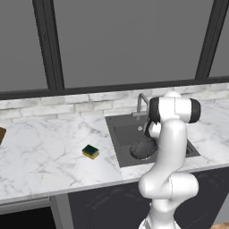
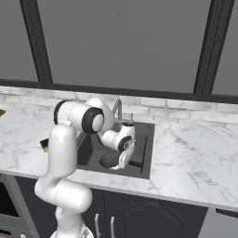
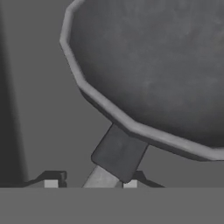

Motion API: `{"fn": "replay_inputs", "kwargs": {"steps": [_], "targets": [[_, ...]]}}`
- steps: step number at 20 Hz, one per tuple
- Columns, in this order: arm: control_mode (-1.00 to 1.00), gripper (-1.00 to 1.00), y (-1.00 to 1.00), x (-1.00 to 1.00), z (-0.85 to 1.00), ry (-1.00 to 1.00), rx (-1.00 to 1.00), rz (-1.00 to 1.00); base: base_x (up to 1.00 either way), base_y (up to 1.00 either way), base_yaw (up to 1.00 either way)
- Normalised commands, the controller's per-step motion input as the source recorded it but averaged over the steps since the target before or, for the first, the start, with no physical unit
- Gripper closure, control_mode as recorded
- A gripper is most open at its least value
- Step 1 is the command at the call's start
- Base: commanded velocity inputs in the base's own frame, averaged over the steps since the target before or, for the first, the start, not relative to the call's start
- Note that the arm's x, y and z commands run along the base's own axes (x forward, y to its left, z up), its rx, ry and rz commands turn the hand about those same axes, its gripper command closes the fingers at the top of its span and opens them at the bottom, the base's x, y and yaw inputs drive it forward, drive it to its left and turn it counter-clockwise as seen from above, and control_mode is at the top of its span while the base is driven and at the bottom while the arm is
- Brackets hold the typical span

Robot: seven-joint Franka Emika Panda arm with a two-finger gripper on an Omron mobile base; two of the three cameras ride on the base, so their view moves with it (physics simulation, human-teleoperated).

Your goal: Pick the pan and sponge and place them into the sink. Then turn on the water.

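While the pan (image 3: 153,65) lies inside the sink (image 1: 117,134), jaws straddle its handle, grip unclear.

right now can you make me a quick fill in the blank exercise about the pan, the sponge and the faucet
1. The pan lies inside the ____.
2. The sponge sits on the marble ____, apart from the basin.
3. In the hand view, the pan's ____ points toward the gripper, between its jaws.
4. No ____ runs from the faucet.

Missing words: sink; counter; handle; water
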Motion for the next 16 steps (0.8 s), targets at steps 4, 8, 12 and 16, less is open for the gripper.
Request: {"fn": "replay_inputs", "kwargs": {"steps": [4, 8, 12, 16], "targets": [[-1.00, 1.00, 0.44, 0.25, -0.39, -0.11, 0.11, 0.02, 0.00, 0.00, 0.00], [-1.00, 1.00, 0.52, 0.27, -0.58, -0.05, 0.06, 0.02, 0.00, 0.00, 0.00], [-1.00, 1.00, 0.61, -0.07, -0.62, -0.04, 0.02, 0.00, 0.00, 0.00, 0.00], [-1.00, 1.00, 0.57, -0.30, -0.62, -0.04, 0.00, -0.04, 0.00, 0.00, 0.00]]}}
